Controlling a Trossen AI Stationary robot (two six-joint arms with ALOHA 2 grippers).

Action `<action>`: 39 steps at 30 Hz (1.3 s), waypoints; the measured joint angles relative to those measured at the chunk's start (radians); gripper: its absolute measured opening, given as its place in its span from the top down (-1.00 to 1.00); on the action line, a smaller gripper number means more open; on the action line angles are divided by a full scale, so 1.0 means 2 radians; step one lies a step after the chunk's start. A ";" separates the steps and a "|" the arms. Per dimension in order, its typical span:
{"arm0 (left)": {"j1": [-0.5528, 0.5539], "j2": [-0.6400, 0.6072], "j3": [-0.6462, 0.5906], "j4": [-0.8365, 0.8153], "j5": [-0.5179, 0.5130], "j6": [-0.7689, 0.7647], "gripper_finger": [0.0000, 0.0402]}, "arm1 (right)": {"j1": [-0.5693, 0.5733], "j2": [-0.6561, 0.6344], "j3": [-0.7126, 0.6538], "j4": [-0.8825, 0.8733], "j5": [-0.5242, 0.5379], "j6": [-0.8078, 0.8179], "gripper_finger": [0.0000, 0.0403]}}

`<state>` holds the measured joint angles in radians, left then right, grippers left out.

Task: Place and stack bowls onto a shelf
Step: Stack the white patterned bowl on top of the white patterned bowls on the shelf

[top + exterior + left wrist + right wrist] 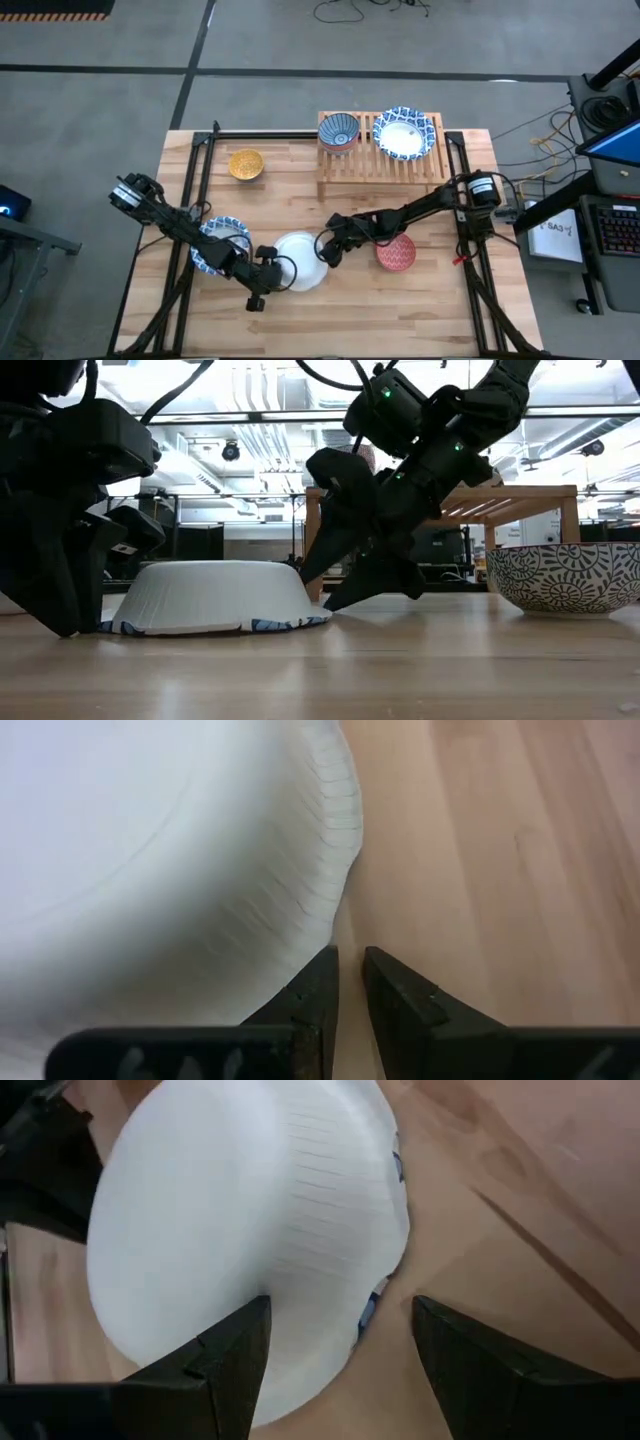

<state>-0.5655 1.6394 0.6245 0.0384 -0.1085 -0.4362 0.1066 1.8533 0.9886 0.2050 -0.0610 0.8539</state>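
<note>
2 bowls are already set on the slatted wooden shelf (385, 160): 1 large blue-and-white bowl (405, 133) and 1 smaller dark blue patterned bowl (339, 129). 4 remain on the table (300, 320): 1 overturned white bowl (300, 258), 1 large patterned bowl (222, 240), 1 red bowl (397, 254), 1 yellow bowl (246, 164). The right gripper (327, 250) is spread wide around the overturned bowl's rim; the left gripper (282, 270), nearly closed, is empty beside it.
</note>
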 joint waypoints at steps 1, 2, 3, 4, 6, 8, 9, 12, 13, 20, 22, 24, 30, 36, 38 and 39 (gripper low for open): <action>0.000 0.000 -0.003 0.008 0.001 0.000 0.81 | 0.000 0.003 0.000 0.005 -0.001 0.000 -0.17; 0.000 0.000 -0.005 0.013 0.002 0.000 0.81 | 0.000 0.005 0.000 0.013 -0.006 0.001 -0.17; 0.000 0.000 -0.006 0.016 0.003 0.000 0.81 | 0.000 0.006 0.000 0.019 -0.010 0.000 -0.17; 0.000 0.000 -0.006 0.017 0.003 0.000 0.81 | 0.000 0.007 0.000 0.024 -0.015 -0.003 -0.17; 0.000 0.000 -0.006 0.017 0.004 -0.001 0.81 | 0.000 0.007 0.000 0.036 -0.022 -0.007 -0.17; 0.000 0.000 -0.007 0.018 0.004 -0.005 0.81 | 0.000 0.002 0.000 0.041 -0.025 -0.016 -0.17; 0.000 0.000 -0.007 0.019 0.004 -0.007 0.81 | 0.000 -0.001 -0.001 0.048 -0.025 -0.019 -0.17; 0.000 0.001 -0.007 0.019 0.005 -0.015 0.81 | 0.000 -0.016 0.000 0.055 -0.027 -0.037 -0.17; 0.000 0.001 -0.007 0.019 0.005 -0.015 0.81 | 0.000 -0.018 0.000 0.056 -0.027 -0.046 -0.17; 0.000 0.001 -0.008 0.021 0.007 -0.019 0.81 | 0.003 -0.053 0.000 0.012 -0.024 -0.093 -0.17; 0.000 0.001 -0.008 0.023 0.007 -0.019 0.81 | 0.014 -0.062 0.000 0.000 -0.022 -0.125 -0.17; 0.000 0.001 -0.009 0.024 0.007 -0.019 0.81 | 0.029 -0.069 0.000 -0.003 -0.018 -0.151 -0.17; 0.000 0.007 -0.009 0.037 0.007 -0.019 0.81 | 0.077 -0.088 0.000 -0.029 0.070 -0.221 -0.17; 0.002 0.014 -0.009 0.054 0.008 -0.019 0.81 | 0.135 -0.091 0.000 -0.041 0.178 -0.303 -0.17; 0.002 0.014 -0.009 0.056 0.009 -0.019 0.81 | 0.153 -0.089 0.000 -0.040 0.227 -0.323 -0.17; 0.002 0.014 -0.009 0.057 0.010 -0.019 0.81 | 0.162 -0.088 0.000 -0.041 0.247 -0.330 -0.17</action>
<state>-0.5609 1.6677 0.6059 0.1534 -0.0894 -0.4736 0.4311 1.6768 0.9886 0.1235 0.4336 0.1945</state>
